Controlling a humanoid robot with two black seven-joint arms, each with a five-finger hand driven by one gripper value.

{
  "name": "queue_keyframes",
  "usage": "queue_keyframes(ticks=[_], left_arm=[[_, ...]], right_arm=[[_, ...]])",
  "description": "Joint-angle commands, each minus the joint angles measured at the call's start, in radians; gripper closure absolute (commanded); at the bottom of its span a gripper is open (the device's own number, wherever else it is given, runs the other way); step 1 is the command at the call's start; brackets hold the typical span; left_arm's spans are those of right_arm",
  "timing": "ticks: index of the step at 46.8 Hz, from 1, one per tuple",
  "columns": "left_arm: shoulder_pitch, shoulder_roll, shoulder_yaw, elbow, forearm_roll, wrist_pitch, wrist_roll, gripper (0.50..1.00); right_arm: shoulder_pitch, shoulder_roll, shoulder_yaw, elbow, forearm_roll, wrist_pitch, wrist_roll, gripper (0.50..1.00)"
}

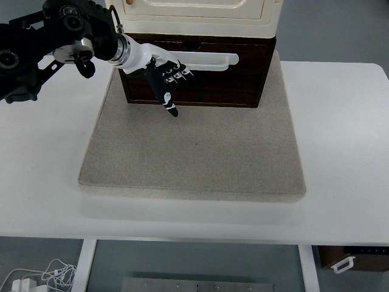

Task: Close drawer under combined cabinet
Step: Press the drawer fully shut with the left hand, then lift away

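A cream cabinet (197,15) stands at the back on a dark brown wooden drawer unit (219,73). The drawer front carries a long white handle (209,59). My left hand (167,76) comes in from the upper left on a black arm (48,36). It is moving in front of the left part of the drawer front by the handle. Its fingers (176,74) are curled near the handle and the thumb (169,100) points down toward the mat. The fingers do not grip the handle. The drawer front sits nearly flush with the unit.
The cabinet stands on a grey mat (194,152) on a white table (340,152). White cables (36,277) lie on the floor at the lower left. A dark box with a white handle (352,258) sits at the lower right below the table.
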Motion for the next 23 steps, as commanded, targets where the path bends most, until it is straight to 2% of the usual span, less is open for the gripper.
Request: queue_keyframes(ticks=[1,14,23], left_arm=[[0.004,-0.001,-0.030,-0.014,-0.006,-0.033,-0.033,0.504],[0.034,-0.055,-0.214,-0.040,-0.023,-0.033,-0.201,0.504],[0.037,-0.136,-0.364,0.020,-0.034,-0.033,-0.257,0.504]], right_arm=[[0.000,0.000,0.000,0.000,0.000,0.000,0.000,0.548],[0.000,0.000,0.000,0.000,0.000,0.000,0.000,0.548],[0.000,0.000,0.000,0.000,0.000,0.000,0.000,0.548]])
